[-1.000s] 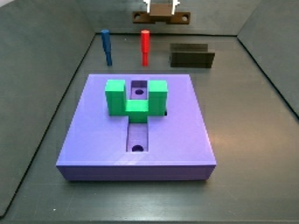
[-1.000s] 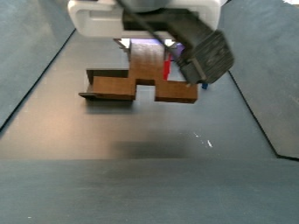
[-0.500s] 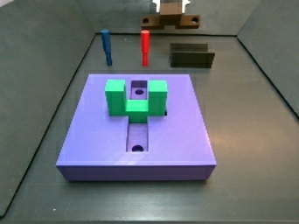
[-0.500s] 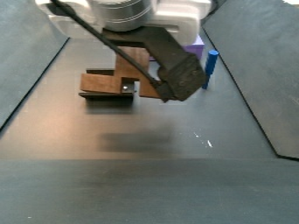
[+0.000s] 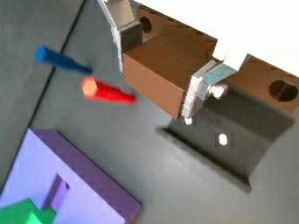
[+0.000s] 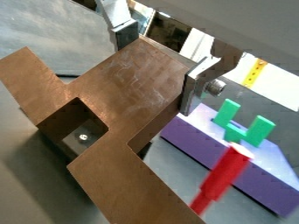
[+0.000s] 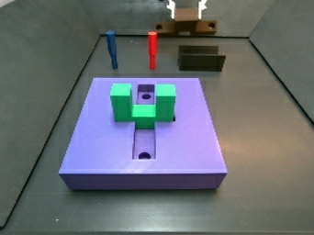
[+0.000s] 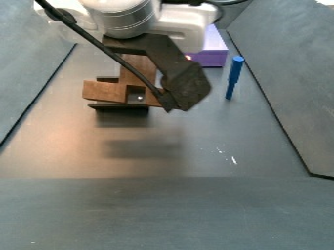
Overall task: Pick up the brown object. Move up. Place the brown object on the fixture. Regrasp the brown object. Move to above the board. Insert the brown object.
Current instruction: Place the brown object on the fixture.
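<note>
In a side view, going left to right, a blue peg (image 7: 110,49) and a red peg (image 7: 152,48) stand upright on the dark floor behind the board (image 7: 145,138), whose green U-shaped block (image 7: 142,103) sits astride the central groove; further right the fixture (image 7: 201,60) rests near the back wall. The end effector (image 7: 185,9) hangs high above the fixture, at the top edge of the picture, with the brown object (image 7: 185,25) between its fingers. In both wrist views the silver finger plates (image 5: 201,85) press against the sides of the brown object (image 6: 135,87), so the end effector is closed on it and carries it clear of the floor
</note>
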